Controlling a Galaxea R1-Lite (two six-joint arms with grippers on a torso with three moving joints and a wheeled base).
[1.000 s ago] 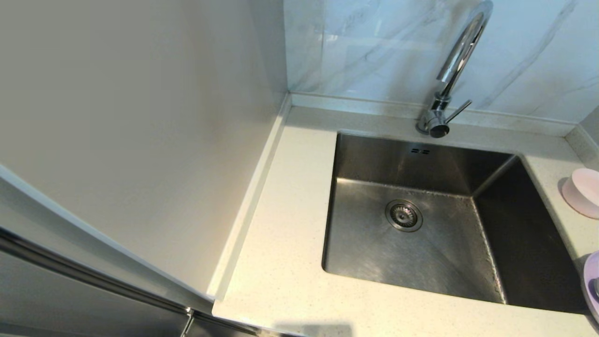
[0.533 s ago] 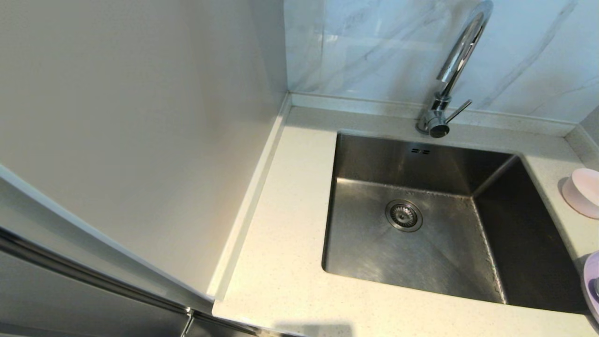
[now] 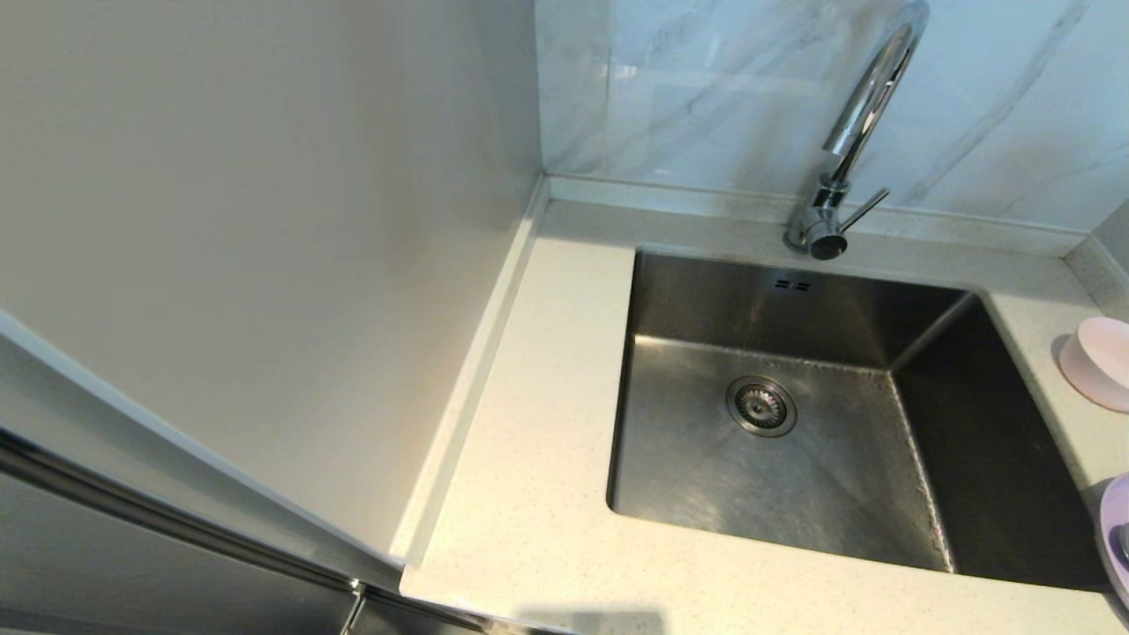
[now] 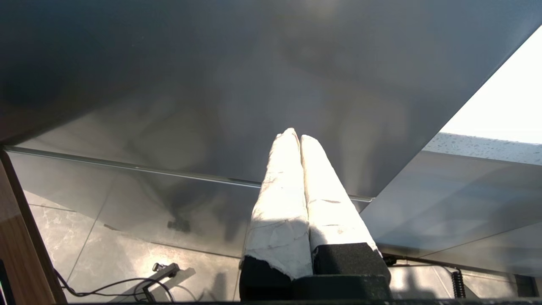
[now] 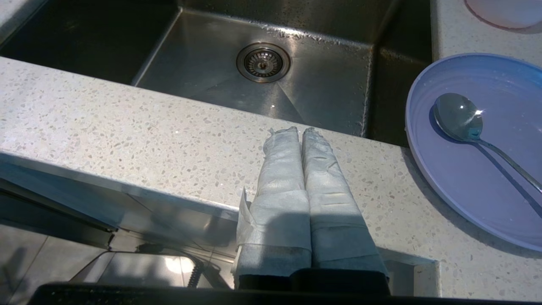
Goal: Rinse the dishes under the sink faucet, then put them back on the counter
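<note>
In the head view, locate the sink point(image 3: 794, 414) at centre right of the frame, set into the off-white speckled tabletop point(image 3: 529, 494). Its round drain strainer point(image 3: 761, 406) sits near the middle of the basin floor, and two small overflow slots point(image 3: 791, 284) mark the rear wall. The sink faucet point(image 3: 851, 132) stands at the upper right, on the tabletop strip behind the basin, with its thin side lever pointing toward the right of the frame.

Find the pale pink bowl point(image 3: 1098, 362) at the right edge of the frame, on the tabletop beside the sink. Below it, at the lower right edge, only a sliver of the lavender plate point(image 3: 1116, 538) shows.

In the right wrist view, the plate point(image 5: 478, 144) lies at the right of the frame on the tabletop, just beside the basin. The spoon point(image 5: 470, 127) rests in the plate, bowl facing up. The right pincer point(image 5: 298, 129) has its wrapped fingers pressed together, holding nothing, low over the tabletop's front edge.

In the left wrist view, the left pincer point(image 4: 294, 134) is likewise pressed together and empty, parked in front of a dark glossy cabinet front point(image 4: 211, 84).
</note>
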